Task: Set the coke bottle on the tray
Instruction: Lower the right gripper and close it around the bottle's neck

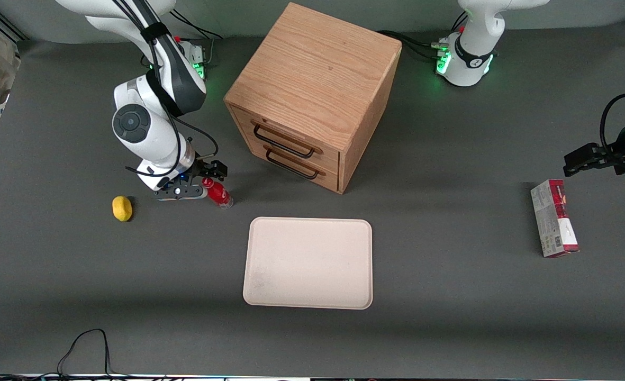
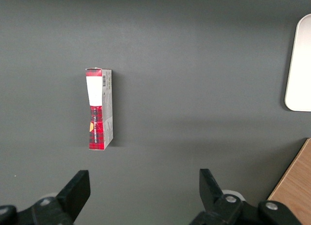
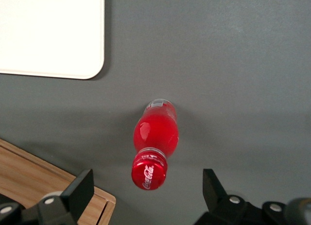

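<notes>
the tool [image 3: 146,193] is held wide open, straddling the coke bottle [image 3: 155,137] from above. the bottle is seen upright on the counter [image 1: 450,317], near the tray [image 1: 308,263], ungrasped.

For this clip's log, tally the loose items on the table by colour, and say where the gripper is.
Red: 2, coke bottle and red-and-grey carton
Yellow: 1, lemon
Cream-white: 1, tray
Wood brown: 1, drawer cabinet
Total: 5
The gripper hangs open above the bottle.
</notes>
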Action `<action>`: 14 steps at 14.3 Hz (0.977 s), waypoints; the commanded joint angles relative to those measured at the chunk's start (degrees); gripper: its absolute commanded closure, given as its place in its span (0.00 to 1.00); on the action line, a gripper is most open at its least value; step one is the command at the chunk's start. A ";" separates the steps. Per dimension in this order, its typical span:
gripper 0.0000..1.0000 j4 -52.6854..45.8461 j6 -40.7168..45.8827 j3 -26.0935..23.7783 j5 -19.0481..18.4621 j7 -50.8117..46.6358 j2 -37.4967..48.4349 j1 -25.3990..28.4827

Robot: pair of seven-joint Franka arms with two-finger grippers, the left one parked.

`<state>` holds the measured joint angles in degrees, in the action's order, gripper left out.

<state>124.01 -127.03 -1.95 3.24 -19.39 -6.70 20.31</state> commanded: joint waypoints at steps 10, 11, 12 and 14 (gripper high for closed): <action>0.01 1.58 -4.63 0.28 -2.27 -0.82 -1.29 0.61; 0.01 1.58 -4.63 0.28 -2.27 -0.82 -1.38 0.61; 0.01 1.58 -4.63 0.28 -2.27 -0.74 -1.29 0.61; 0.11 1.58 -4.63 0.28 -2.36 -0.74 -1.29 0.61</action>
<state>125.27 -130.65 -1.95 1.98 -19.39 -8.26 20.46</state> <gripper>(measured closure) 0.022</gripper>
